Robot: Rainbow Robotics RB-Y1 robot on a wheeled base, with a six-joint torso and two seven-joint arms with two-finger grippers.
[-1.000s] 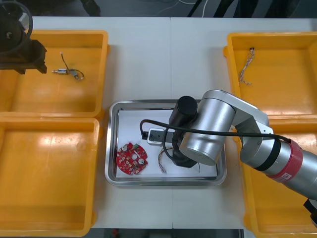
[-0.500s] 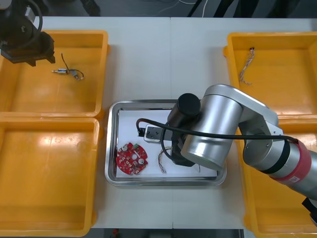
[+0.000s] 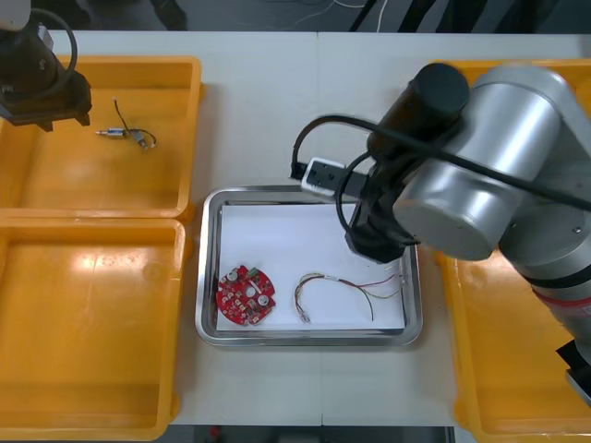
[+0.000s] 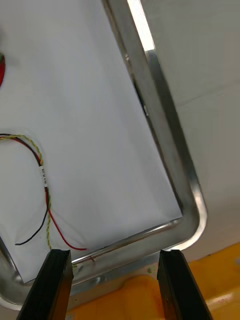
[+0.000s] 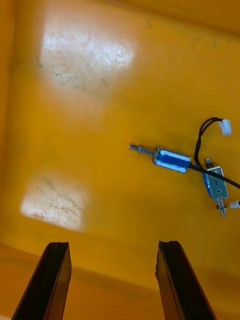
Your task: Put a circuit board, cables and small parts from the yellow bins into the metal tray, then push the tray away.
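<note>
Light tabletop (image 3: 277, 111) under the camera, and the count goes like this: four yellow plastic bins, two at each side, and one rectangular metal tray (image 3: 209, 277) between them, white inside, its long axis running left to right.

Inside the tray, one round red circuit board (image 3: 245, 295) sits in the near-left part. Just beside it lies one red and yellow cable (image 3: 346, 288), stretched along the tray's length. It curls down to a pale tip near the board, and its loose wire ends fan out toward the right rim.

Over to the far-left bin (image 3: 189, 138): two small metal parts (image 3: 125, 135) are linked by thin black wire and lie roughly left to right on the bin floor. The left wrist view shows them well (one carries a thin pin aimed away from its partner).

Left tool (image 3: 42, 92) hangs over the far-left corner of that bin, fingers spread wide with nothing between them, the parts ahead of the fingertips and off to one side.

Right arm (image 3: 480, 175) reaches over the tray's far-right part. Right tool (image 4: 114, 255) is wide apart too, and empty. It hovers above the tray's corner next to a bin, with the cable's loose ends close to one finger (image 4: 55, 285).
</note>
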